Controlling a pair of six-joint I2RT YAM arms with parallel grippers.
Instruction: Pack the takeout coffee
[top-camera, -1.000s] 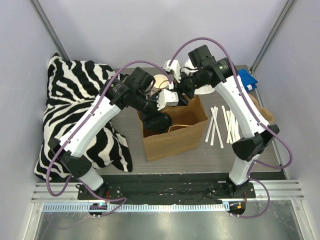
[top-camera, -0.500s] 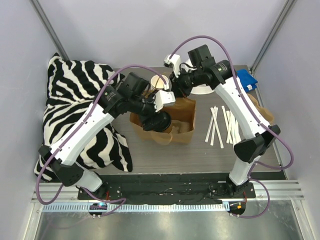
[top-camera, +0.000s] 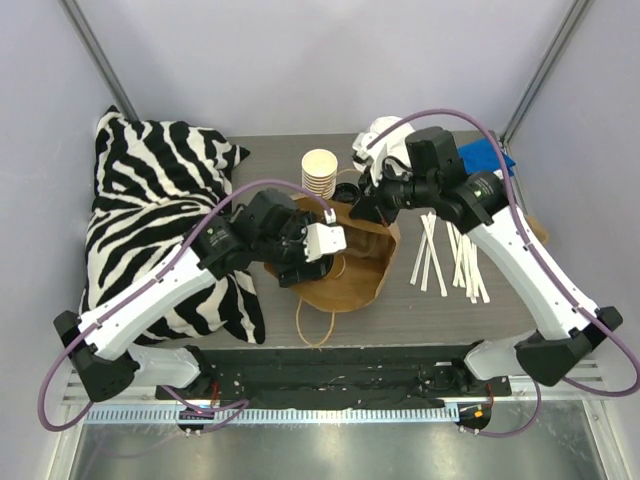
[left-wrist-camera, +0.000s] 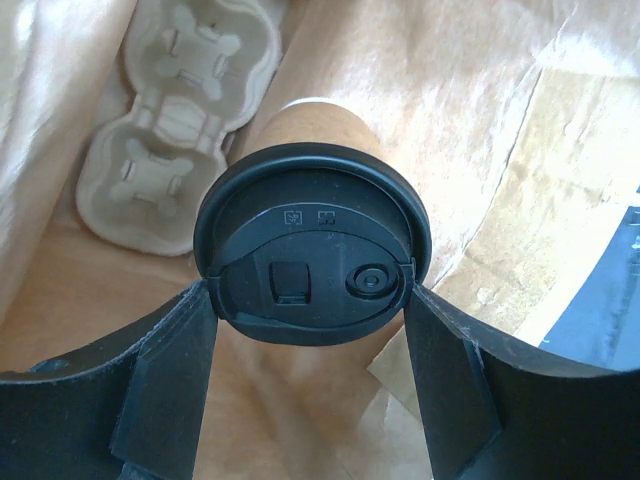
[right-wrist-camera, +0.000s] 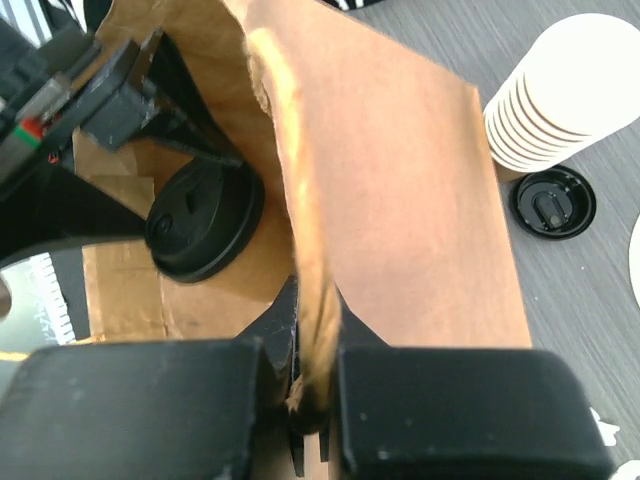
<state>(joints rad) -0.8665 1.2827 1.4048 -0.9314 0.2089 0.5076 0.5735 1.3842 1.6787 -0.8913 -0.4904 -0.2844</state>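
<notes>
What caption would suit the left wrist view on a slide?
Left gripper holding the lidded takeout coffee inside the brown paper bag, with a pulp cup tray deeper inside.

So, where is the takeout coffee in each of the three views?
Top external: not visible, hidden inside the paper bag.
Left wrist: the takeout coffee is at centre, close to the camera.
Right wrist: left of centre, inside the bag.
Shared landmark: the paper bag.
</notes>
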